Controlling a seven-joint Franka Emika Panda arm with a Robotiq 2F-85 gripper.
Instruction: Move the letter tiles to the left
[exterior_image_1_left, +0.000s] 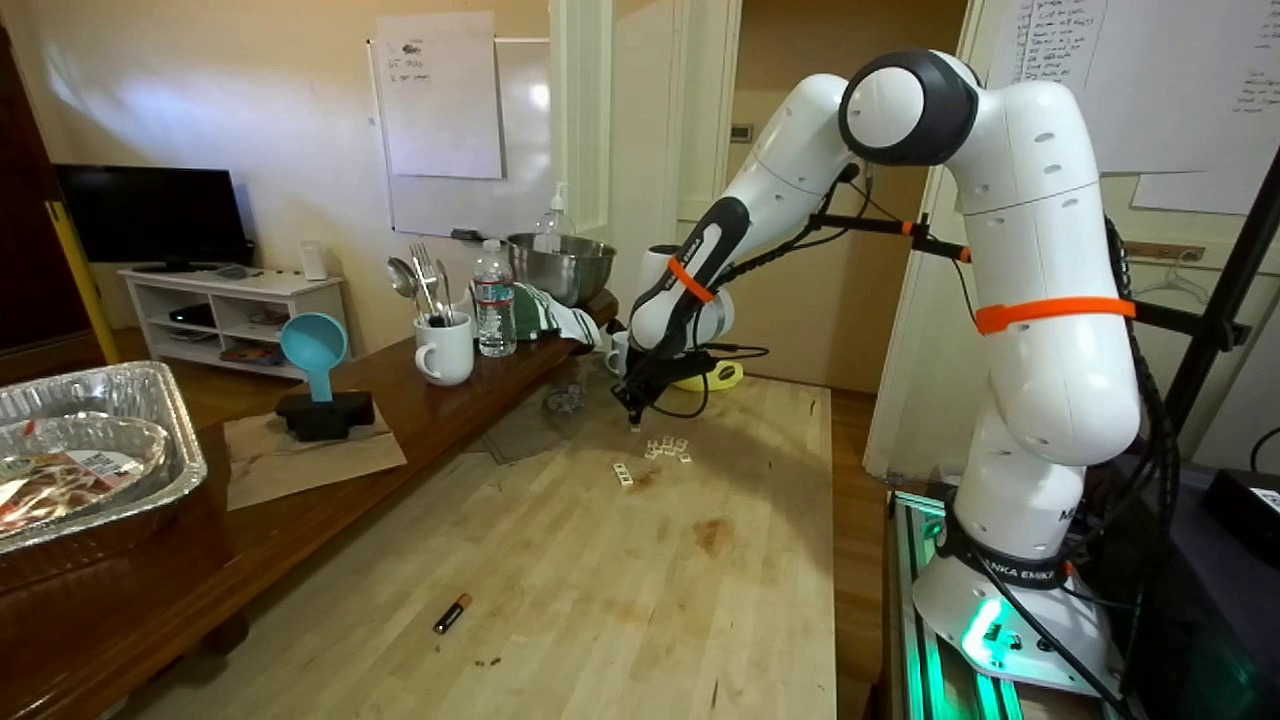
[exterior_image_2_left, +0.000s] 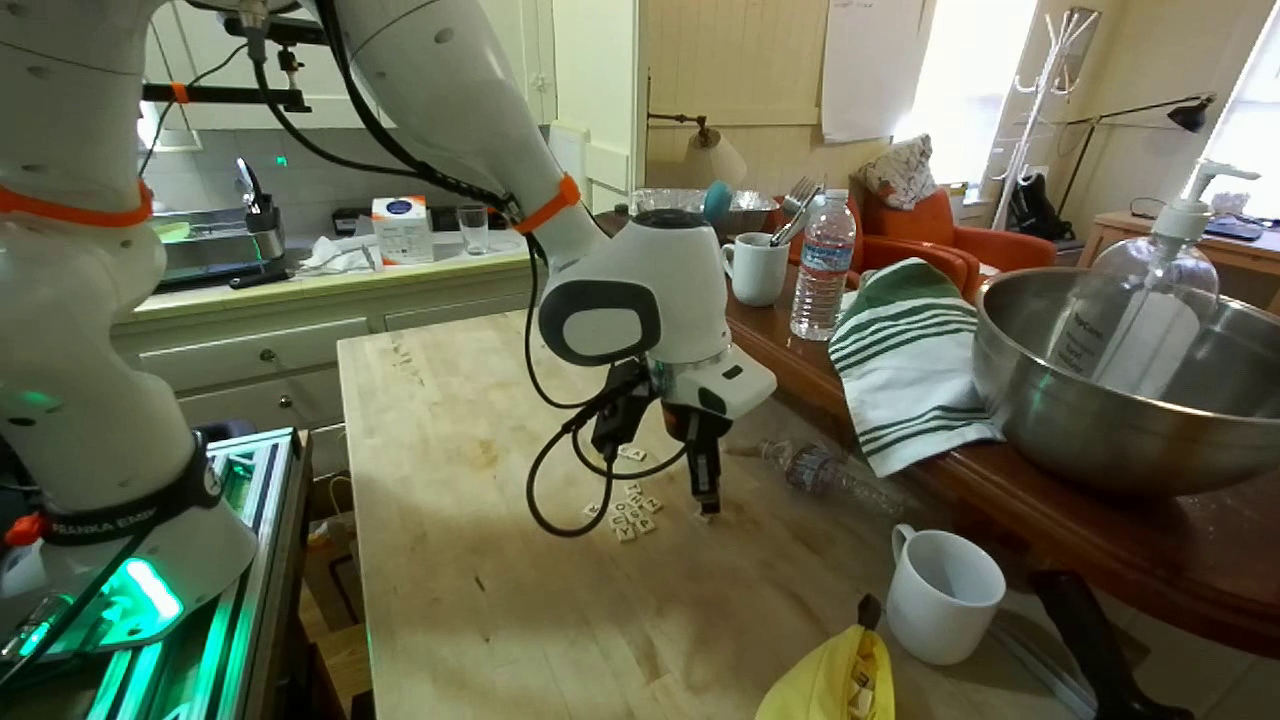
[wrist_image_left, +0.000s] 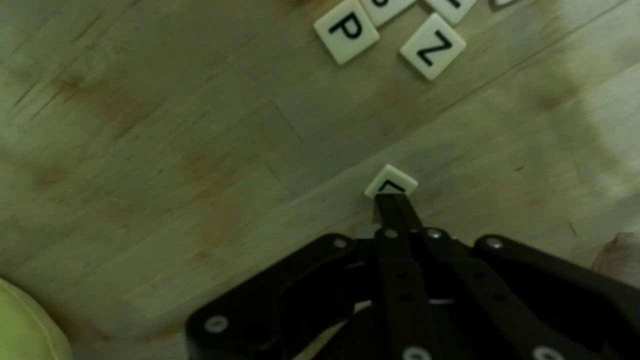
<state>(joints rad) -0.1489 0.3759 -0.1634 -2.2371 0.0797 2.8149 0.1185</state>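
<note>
The letter tiles are tiny pale squares with black letters on the wooden table. A loose cluster of several tiles (exterior_image_1_left: 667, 446) shows in both exterior views (exterior_image_2_left: 632, 515). A short run of tiles (exterior_image_1_left: 623, 474) lies apart from the cluster. One single tile (wrist_image_left: 392, 179) lies right at my fingertips in the wrist view, its letter partly covered by them. My gripper (wrist_image_left: 392, 197) is shut, with both fingers together and nothing between them. It points down, its tips over or touching that tile; I cannot tell which. The gripper (exterior_image_2_left: 706, 508) also shows beside the cluster in an exterior view.
A yellow bag-like object (exterior_image_2_left: 835, 680), a white mug (exterior_image_2_left: 945, 595) and a clear bottle (exterior_image_2_left: 825, 468) lie around the gripper's area. A raised dark wood counter (exterior_image_1_left: 400, 400) with a steel bowl (exterior_image_1_left: 560, 268) borders the table (exterior_image_1_left: 620, 620). A battery (exterior_image_1_left: 452, 613) lies farther off.
</note>
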